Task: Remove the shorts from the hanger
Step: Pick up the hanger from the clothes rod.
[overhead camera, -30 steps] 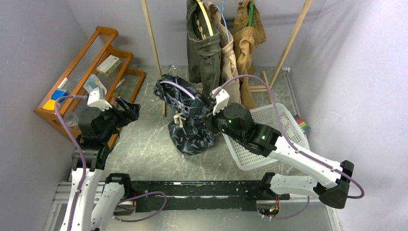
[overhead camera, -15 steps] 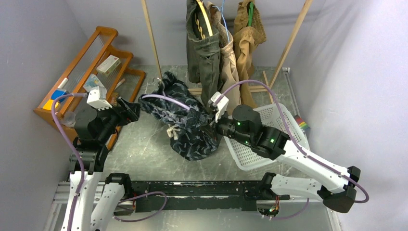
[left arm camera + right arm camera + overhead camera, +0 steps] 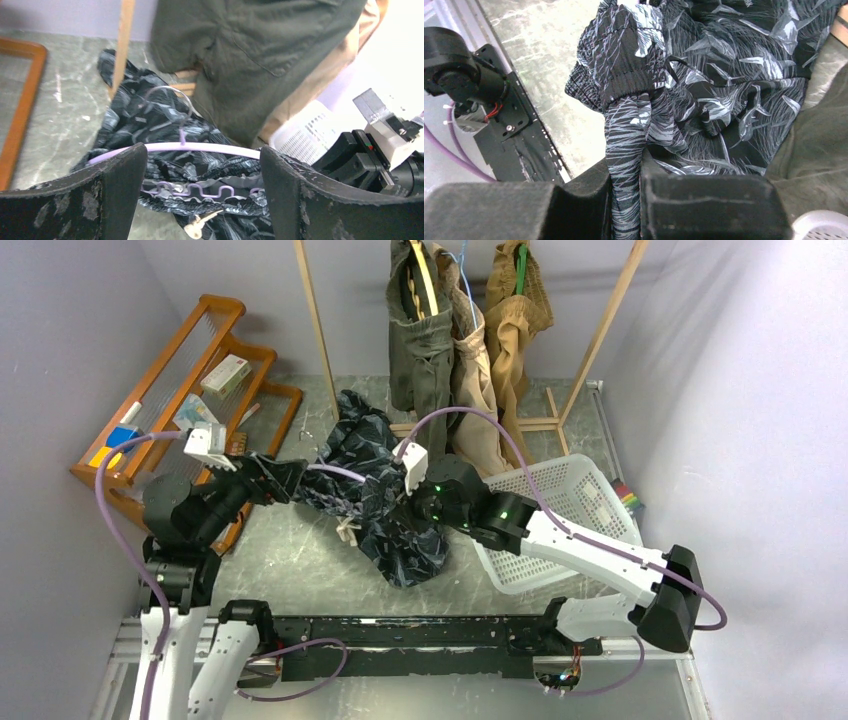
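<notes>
Only in wrist views, right pincer point(image 3: 626, 172) clamping navy shorts point(image 3: 724, 75), left pincer point(image 3: 202, 165) agape near hanger point(image 3: 210, 147)

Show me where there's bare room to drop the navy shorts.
Bare tabletop lies between the navy shorts and the black front rail. The white basket shows bare mesh. Crowded: beneath the hanging shorts and beside the wooden rack.

Soft, even overhead light, faint shadows. The left wrist view blows out white at its far right; the right wrist view's near edge blurs.
</notes>
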`<state>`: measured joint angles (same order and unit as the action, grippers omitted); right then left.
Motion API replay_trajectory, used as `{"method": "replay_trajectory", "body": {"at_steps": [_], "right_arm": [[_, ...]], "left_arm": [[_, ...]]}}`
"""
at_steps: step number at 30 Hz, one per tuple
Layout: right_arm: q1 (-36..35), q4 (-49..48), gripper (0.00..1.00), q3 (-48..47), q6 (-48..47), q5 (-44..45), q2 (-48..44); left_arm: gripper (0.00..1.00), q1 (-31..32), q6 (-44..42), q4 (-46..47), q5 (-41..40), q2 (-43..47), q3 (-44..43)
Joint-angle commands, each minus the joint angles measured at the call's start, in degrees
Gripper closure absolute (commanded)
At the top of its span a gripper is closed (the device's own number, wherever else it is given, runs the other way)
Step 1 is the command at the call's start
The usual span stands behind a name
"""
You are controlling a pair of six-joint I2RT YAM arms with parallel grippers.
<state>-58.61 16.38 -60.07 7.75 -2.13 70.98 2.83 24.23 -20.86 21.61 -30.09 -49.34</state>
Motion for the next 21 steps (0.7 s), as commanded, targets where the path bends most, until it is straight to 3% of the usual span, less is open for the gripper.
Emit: {"method": "replay_trajectory", "body": {"at_steps": [1, 10, 21], "right_arm": [[-0.15, -8.27, 1.0, -1.81, 0.93, -5.44, -1.06], [-0.1, -9.7, 1.0, -0.22, 2.6, -6.75, -3.02], [-0.15, -11.03, 1.0, 0.67, 3.41, -11.81, -2.84]], "left_arm": [[0.14, 0.07, -1.34, 2.77, 9.74, -3.91, 0.56], [0.22, 0.07, 1.24, 8.17, 14.39, -8.36, 4.18], [0.34, 0.07, 4.46, 14.52, 9.87, -8.73, 5.76]]}}
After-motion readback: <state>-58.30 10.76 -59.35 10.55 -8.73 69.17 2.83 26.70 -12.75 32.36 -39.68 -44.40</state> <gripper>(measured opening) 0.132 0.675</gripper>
